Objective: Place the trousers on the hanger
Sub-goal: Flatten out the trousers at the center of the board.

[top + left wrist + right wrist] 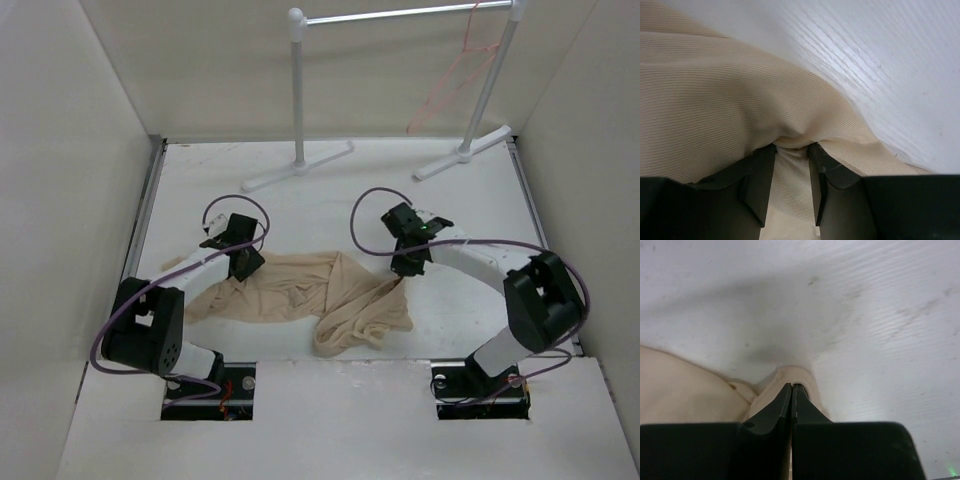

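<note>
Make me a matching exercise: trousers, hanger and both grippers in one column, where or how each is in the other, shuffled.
1 trousers
2 hanger
3 left gripper
4 right gripper

A hangs on the rack bar
B pinched on a thin cloth edge, jaws nearly touching
C crumpled on the table
D clamped on a thick cloth fold, jaws apart

Pairs: 1-C, 2-A, 3-D, 4-B

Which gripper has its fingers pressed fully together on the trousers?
The right gripper: its tips meet on a thin edge of the trousers. The left gripper holds a thicker fold, with its fingers apart.
</note>
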Controlling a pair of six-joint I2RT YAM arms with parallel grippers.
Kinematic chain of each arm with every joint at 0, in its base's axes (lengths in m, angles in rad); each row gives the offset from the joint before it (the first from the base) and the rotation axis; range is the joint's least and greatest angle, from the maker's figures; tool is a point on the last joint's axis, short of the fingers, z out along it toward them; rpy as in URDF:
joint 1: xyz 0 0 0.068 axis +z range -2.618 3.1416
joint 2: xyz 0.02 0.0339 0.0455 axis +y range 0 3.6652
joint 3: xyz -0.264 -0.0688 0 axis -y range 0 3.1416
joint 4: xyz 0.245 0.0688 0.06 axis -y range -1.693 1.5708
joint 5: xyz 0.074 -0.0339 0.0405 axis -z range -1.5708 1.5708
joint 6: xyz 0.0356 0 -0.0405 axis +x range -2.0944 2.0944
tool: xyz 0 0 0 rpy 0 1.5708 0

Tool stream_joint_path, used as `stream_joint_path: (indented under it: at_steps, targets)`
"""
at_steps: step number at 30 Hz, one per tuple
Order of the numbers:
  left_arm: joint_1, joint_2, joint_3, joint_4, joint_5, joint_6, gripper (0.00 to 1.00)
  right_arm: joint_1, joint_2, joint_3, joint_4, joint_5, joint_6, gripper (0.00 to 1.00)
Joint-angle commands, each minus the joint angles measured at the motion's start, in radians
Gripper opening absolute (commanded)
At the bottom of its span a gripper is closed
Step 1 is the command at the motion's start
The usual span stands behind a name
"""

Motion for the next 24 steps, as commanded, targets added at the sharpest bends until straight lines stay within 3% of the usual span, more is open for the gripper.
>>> stream_joint_path:
  at_steps: [1,2,7,11,13,15,17,20,23,24]
  targets:
    - [0.087,-0.024,-0.061,-0.043,-0.035,0.037,0.29,-0.169,-0.199,-0.073,0.095,-0.078,0.085,0.01]
    - [0.106,-0.037,-0.065,-0.047,-0.036,0.041,0.29,-0.205,-0.222,-0.087,0.111,-0.097,0.097,0.01]
    - [0.147,-0.081,-0.044,-0.086,-0.038,0.078,0.28,-0.624,-0.302,-0.220,0.253,-0.238,0.247,0.01]
    - [0.137,-0.083,0.020,-0.113,-0.036,0.106,0.28,-0.824,-0.264,-0.265,0.284,-0.235,0.358,0.08]
    - [0.117,-0.087,0.063,-0.130,-0.038,0.113,0.29,-0.896,-0.246,-0.271,0.283,-0.203,0.398,0.19]
    - [0.100,-0.097,0.095,-0.141,-0.035,0.125,0.34,-0.933,-0.241,-0.256,0.293,-0.189,0.406,0.53]
    - [0.088,-0.112,0.117,-0.153,-0.026,0.141,0.40,-0.902,-0.267,-0.201,0.273,-0.174,0.323,0.69]
    - [0.065,-0.155,0.125,-0.181,-0.016,0.159,0.45,-0.753,-0.357,-0.139,0.208,-0.068,0.203,0.71]
    - [0.060,-0.239,0.088,-0.230,-0.016,0.165,0.45,-0.523,-0.473,-0.131,0.160,-0.023,0.094,0.59]
    - [0.068,-0.274,0.064,-0.244,-0.016,0.164,0.45,-0.431,-0.489,-0.128,0.148,-0.046,0.052,0.46]
